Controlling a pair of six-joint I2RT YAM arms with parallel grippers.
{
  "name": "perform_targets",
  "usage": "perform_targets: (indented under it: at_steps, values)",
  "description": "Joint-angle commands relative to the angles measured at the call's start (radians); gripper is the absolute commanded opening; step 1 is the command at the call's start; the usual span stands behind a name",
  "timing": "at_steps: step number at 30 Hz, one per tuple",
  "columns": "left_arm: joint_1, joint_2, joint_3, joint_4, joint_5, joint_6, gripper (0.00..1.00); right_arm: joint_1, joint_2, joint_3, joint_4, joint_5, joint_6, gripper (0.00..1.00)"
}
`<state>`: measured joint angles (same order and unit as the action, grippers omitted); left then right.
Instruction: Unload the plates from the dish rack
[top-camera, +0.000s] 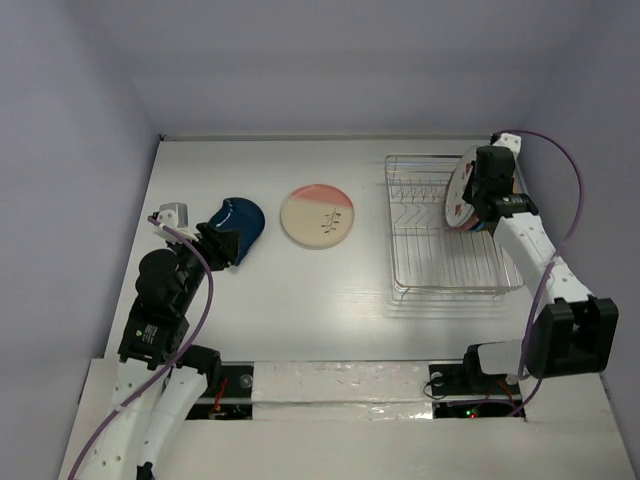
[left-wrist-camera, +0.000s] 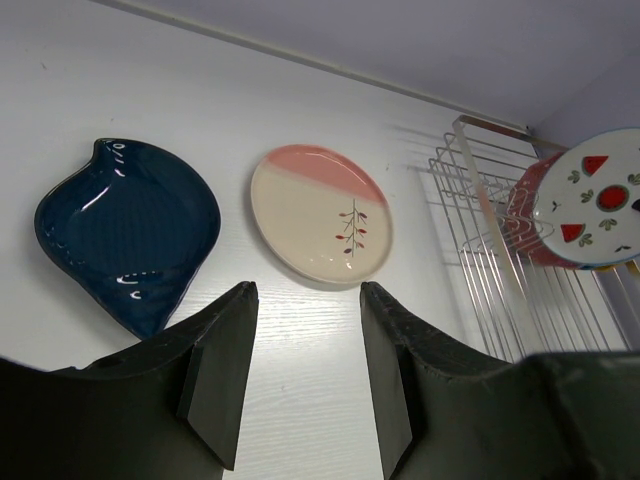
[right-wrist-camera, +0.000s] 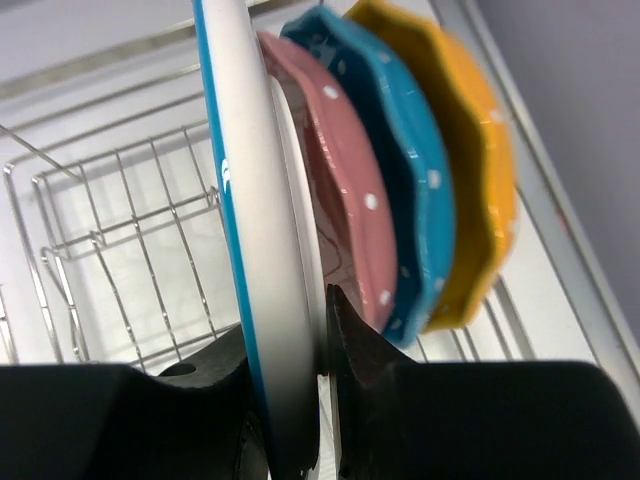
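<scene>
- No readable text, label, brand or number showed in any of the three views.
- The white plate (left-wrist-camera: 600, 200) carried painted red wedge and green leaf marks, not writing.
- The pink-and-cream plate (left-wrist-camera: 320, 213) on the bench carried only a painted twig, with no lettering.
</scene>
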<state>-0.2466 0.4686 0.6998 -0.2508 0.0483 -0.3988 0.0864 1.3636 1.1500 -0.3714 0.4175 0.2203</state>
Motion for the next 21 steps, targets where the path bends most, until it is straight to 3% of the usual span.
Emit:
perform_targets:
  at_steps: [1,7,12,13,16,21]
  values:
    - [0.004,0.005,-0.002,0.047,0.005,0.008,0.42,0.009,-0.136,0.091,0.111,-0.031,0.016,0.0]
    - [0.004,0.007,-0.002,0.048,0.007,0.008,0.42,0.042,-0.274,0.051,0.158,-0.216,0.108,0.0]
    - [0.013,0.004,-0.002,0.047,0.005,0.008,0.42,0.107,-0.308,-0.061,0.339,-0.414,0.247,0.0]
    - [0.013,0.004,-0.002,0.045,0.005,0.006,0.42,0.122,-0.287,-0.073,0.426,-0.498,0.295,0.0]
    - [0.013,-0.001,-0.002,0.045,0.002,0.006,0.42,0.217,-0.206,-0.056,0.488,-0.548,0.362,0.0]
    - [0.013,-0.013,-0.002,0.044,-0.001,0.005,0.42,0.378,0.05,0.031,0.598,-0.511,0.428,0.0]
